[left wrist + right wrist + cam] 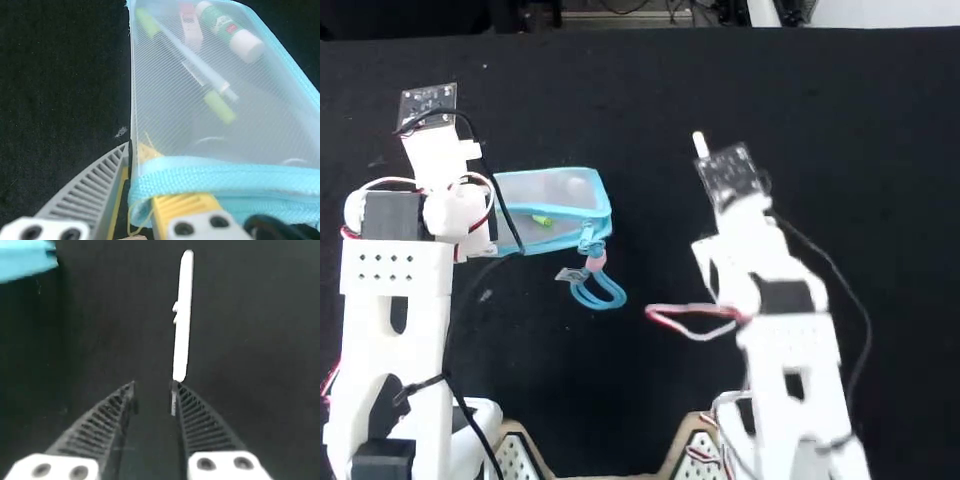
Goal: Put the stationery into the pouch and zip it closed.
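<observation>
1. High view: the pouch point(552, 208) is held up off the black table point(840, 110) at its left end – a see-through bag with a teal border.
2. A pink tag point(595, 262) and a blue loop point(601, 293) trail off the pouch's near right corner, on the side towards the arm bases.
3. I cannot tell from these pictures whether the zip is drawn shut.
4. The left arm point(395, 270) stands on the pouch's left side, and its wrist comes right up to that end of the bag.
5. Left wrist view: the left gripper point(134, 147) is at the pouch's corner. The grey finger point(87, 192) runs along the outside of the edge and the yellow finger point(186, 207) sits under the teal band. The two are drawn close together and nip the pouch's edge between them.
6. Through the mesh, things lie inside the pouch: a glue stick point(234, 34) with a white cap, a marker point(200, 75) with green ends, and a pink piece point(191, 25) between them at the far end from the gripper.
7. A white pen point(700, 145) lies on the table well to the right of the pouch, outside it.
8. Right wrist view: the right gripper point(152, 385) hangs just behind the white pen's near end, fingers apart and holding nothing – one fingertip point(175, 390) looks to touch the pen's end.
9. A teal corner of the pouch shows off to the side, well apart from that gripper.
</observation>
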`<control>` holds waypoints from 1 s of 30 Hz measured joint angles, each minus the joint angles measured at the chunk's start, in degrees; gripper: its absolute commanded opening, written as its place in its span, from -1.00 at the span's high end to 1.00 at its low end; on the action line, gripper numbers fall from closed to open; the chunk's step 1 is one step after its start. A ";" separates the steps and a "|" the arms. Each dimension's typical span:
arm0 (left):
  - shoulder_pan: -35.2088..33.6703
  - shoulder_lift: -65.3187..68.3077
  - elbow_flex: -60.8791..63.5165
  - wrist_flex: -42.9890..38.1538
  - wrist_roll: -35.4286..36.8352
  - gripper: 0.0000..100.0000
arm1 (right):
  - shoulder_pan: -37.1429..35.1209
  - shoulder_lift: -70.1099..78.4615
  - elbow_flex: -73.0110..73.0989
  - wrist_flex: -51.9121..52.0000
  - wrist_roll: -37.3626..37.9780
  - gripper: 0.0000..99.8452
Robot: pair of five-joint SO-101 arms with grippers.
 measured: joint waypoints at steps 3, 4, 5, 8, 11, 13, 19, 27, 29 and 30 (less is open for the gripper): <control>0.00 0.00 0.00 0.00 0.00 0.94 | 0.00 10.99 -4.31 0.00 0.00 0.66; 0.00 0.00 0.00 0.00 0.00 0.94 | 0.09 14.59 -6.07 0.00 0.00 0.63; 0.00 0.00 0.00 0.00 0.00 0.94 | 0.09 18.29 -7.91 0.00 0.09 0.61; 0.00 0.00 0.00 0.00 0.00 0.94 | 0.09 28.92 -13.27 0.00 0.00 0.61; 0.00 0.00 0.00 0.00 0.00 0.94 | 0.18 38.68 -18.73 0.00 0.00 0.61; 0.00 0.00 0.00 0.00 0.00 0.94 | 0.18 43.69 -21.89 0.00 0.00 0.61; 0.00 0.00 0.00 0.00 0.00 0.94 | 0.18 54.24 -32.62 0.00 0.00 0.61; 0.00 0.00 0.00 0.00 0.00 0.94 | 4.66 67.16 -44.57 0.00 0.00 0.62; 0.00 0.00 0.00 0.00 0.00 0.94 | 5.80 70.68 -47.12 0.00 0.00 0.74; 0.00 0.00 0.00 0.00 0.00 0.94 | 6.15 72.44 -48.18 0.00 0.00 0.85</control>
